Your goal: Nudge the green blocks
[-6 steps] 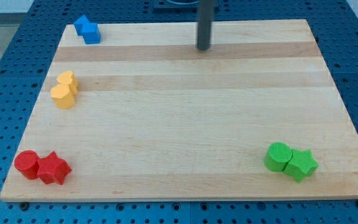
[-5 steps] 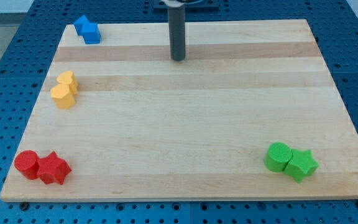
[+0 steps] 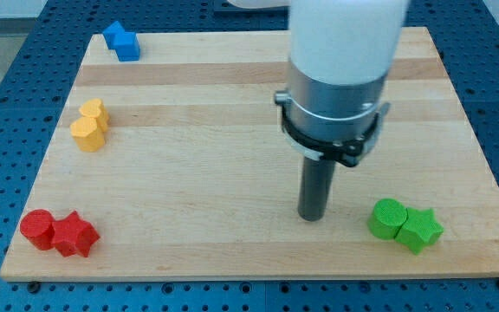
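Two green blocks sit together near the board's bottom right: a green cylinder (image 3: pixel 387 217) and a green star (image 3: pixel 422 229) touching its right side. My tip (image 3: pixel 311 217) rests on the board just left of the green cylinder, with a clear gap between them. The arm's white and grey body rises above it and hides part of the upper middle board.
Two blue blocks (image 3: pixel 121 40) lie at the top left corner. Two yellow blocks (image 3: pixel 90 125) sit by the left edge. A red cylinder (image 3: pixel 37 229) and a red star (image 3: pixel 75 235) sit at the bottom left. The wooden board (image 3: pixel 189 173) lies on a blue pegboard.
My tip has moved from the top middle of the board down and to the right, to just left of the green cylinder. No block has moved.
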`<state>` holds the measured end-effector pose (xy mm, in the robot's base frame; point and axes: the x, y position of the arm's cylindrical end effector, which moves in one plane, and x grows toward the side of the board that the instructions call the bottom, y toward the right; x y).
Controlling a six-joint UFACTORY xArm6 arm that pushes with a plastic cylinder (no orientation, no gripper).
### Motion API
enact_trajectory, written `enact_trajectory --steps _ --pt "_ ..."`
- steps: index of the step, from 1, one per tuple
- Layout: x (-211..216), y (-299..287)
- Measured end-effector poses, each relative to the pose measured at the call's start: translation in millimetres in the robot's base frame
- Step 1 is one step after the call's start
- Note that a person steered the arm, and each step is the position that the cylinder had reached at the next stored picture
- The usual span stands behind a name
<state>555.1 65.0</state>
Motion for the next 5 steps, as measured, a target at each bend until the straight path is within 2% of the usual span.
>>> enact_trajectory --steps 2,5 --pt "19 27" --pt "19 100"
